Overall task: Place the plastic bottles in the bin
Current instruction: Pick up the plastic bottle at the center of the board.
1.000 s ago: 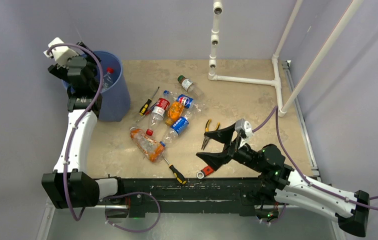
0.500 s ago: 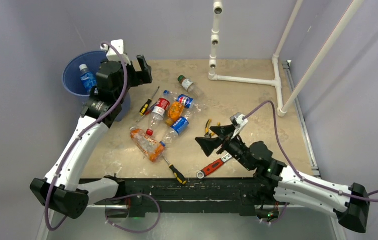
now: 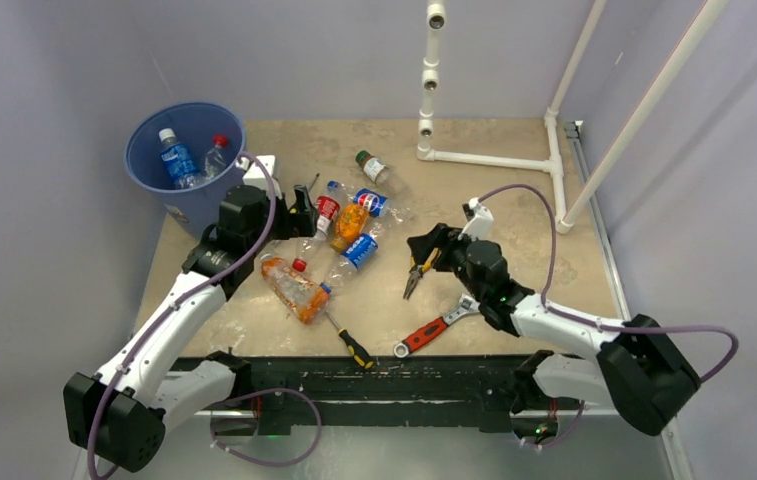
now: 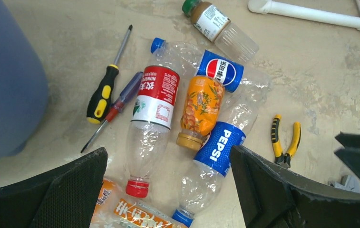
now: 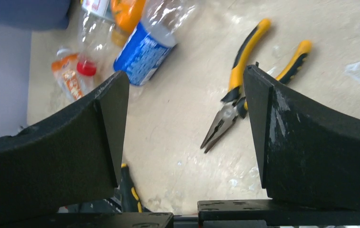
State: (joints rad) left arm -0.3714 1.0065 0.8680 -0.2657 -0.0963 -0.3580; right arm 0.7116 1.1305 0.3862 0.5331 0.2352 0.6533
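Note:
The blue bin [image 3: 186, 212] stands at the far left with two plastic bottles [image 3: 176, 158] inside. Several more lie in a heap mid-table: a red-label one [image 4: 151, 109], an orange one [image 4: 201, 107], a Pepsi one [image 4: 218, 147], a crushed orange-label one [image 3: 294, 285] and a green-capped one [image 3: 374, 167] further back. My left gripper [image 4: 168, 156] hangs open over the heap, straddling the red-label and Pepsi bottles without touching them. My right gripper [image 5: 186, 71] is open and empty over the pliers [image 5: 244, 71].
Two screwdrivers [image 4: 104, 92] lie between bin and heap, and a third [image 3: 349, 342] sits near the front edge. A red-handled wrench [image 3: 432, 330] lies under the right arm. A white pipe frame [image 3: 494, 160] stands at the back right.
My left arm swung from above the bin down to the bottle heap, and a blue-label bottle now lies in the bin. The right arm reached forward over the pliers.

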